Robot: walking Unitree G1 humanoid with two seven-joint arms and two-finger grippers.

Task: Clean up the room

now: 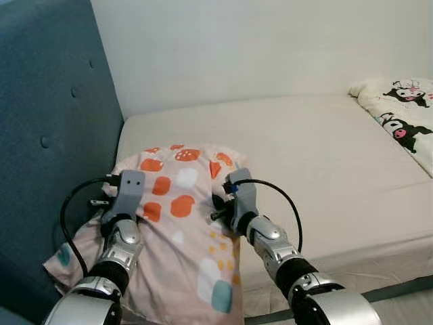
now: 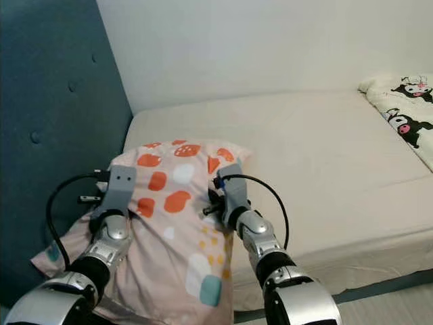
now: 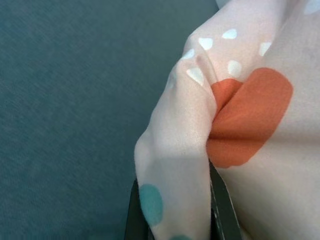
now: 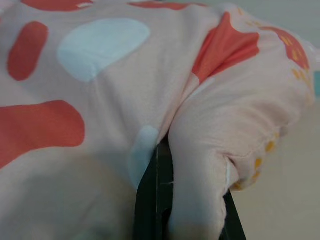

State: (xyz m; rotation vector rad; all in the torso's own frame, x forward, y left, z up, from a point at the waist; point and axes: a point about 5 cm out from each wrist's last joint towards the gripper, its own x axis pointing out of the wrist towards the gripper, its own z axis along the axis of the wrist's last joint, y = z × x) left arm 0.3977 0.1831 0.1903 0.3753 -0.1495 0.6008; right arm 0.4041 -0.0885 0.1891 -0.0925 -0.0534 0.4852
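Two grippers, left gripper (image 1: 119,177) and right gripper (image 1: 218,198), have jaws clamped on the spotted pillow (image 1: 181,223), lower left of frame, over the bed (image 1: 304,156).

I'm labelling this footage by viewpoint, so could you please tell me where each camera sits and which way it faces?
Left eye view: on the head, looking forward and down at the pillow on the bed, both silver arms reaching in.
Right eye view: the head's other eye, same scene, with the blue headboard on the robot's left.
Left wrist view: along the left gripper, shut on the pillow's fabric, headboard behind.
Right wrist view: along the right gripper, shut on a pillow fold.
All four views share the spotted pillow.
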